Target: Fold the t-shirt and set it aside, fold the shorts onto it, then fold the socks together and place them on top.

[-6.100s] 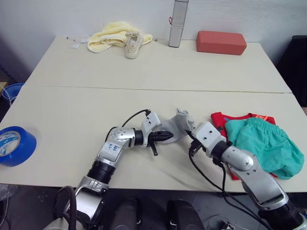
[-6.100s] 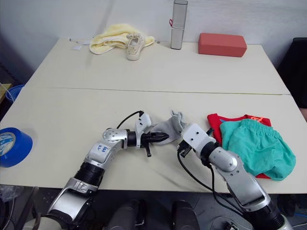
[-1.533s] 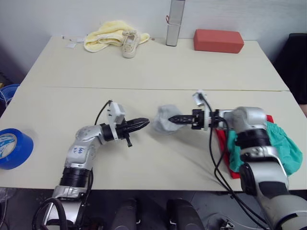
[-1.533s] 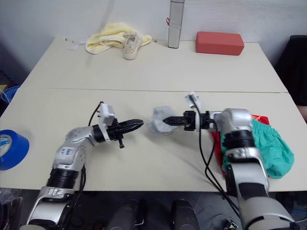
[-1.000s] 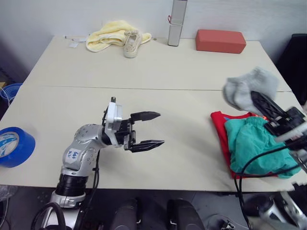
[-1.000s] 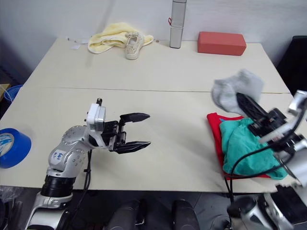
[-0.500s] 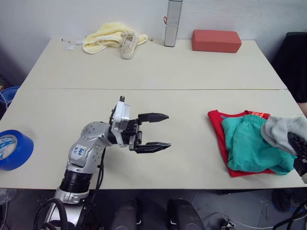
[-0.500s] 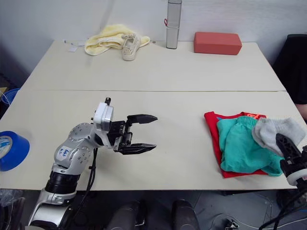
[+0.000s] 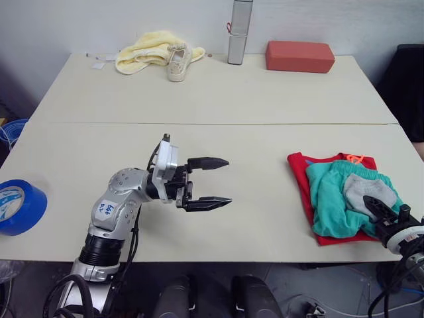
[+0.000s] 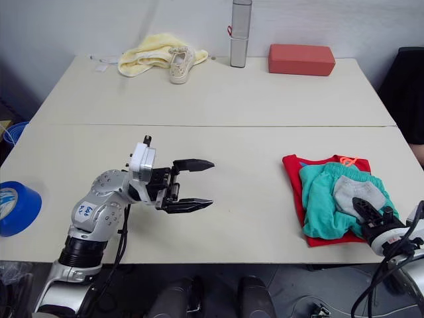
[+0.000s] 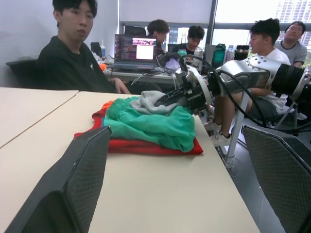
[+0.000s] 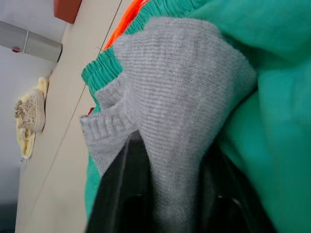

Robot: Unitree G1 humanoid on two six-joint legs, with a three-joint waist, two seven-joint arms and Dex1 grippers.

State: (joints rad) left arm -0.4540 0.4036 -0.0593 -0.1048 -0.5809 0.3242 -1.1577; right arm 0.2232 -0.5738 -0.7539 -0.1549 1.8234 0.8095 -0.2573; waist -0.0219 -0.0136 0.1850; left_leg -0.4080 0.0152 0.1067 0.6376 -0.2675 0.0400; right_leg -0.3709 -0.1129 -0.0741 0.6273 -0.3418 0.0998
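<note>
Two grippers are working: the left gripper is hovering spread and empty over mid-table, while the right gripper is releasing the socks, which are resting on the shorts atop the t-shirt near the table's right edge. Final placement is seemingly underway; next the fingers need opening wider and withdrawing cleanly.

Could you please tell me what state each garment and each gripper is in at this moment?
t-shirt: folded, flat on the table, bottom of the pile.
shorts: folded, lying on the t-shirt.
socks: bunched together on the shorts, right gripper's fingers opening around them.
left gripper: open, empty, above the table.
right gripper: slightly open, releasing the socks.
</note>
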